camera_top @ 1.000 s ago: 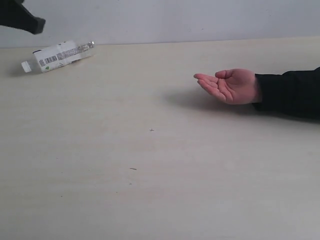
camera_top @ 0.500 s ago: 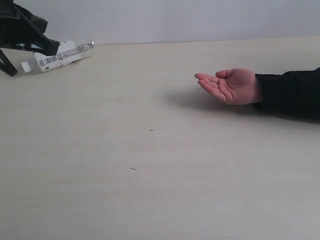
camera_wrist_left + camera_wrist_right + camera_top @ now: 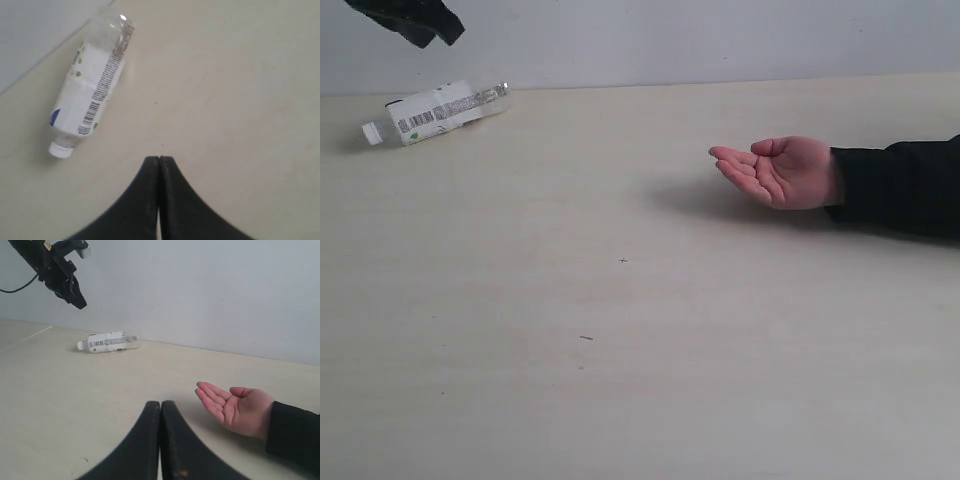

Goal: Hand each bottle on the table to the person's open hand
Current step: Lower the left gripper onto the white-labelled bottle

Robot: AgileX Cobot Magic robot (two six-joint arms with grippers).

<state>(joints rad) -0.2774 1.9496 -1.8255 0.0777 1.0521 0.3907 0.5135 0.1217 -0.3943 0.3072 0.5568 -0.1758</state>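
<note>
A white-capped bottle lay sideways on the surface, far from the open hand. Left claw and right claw were clenched, empty; descending closed might roll it away.

I get only a scrap of the left gripper, cut by the exterior view's top edge. The sleeve runs off its right edge (arm unseen). Print on the bottle is too small to read.
</note>
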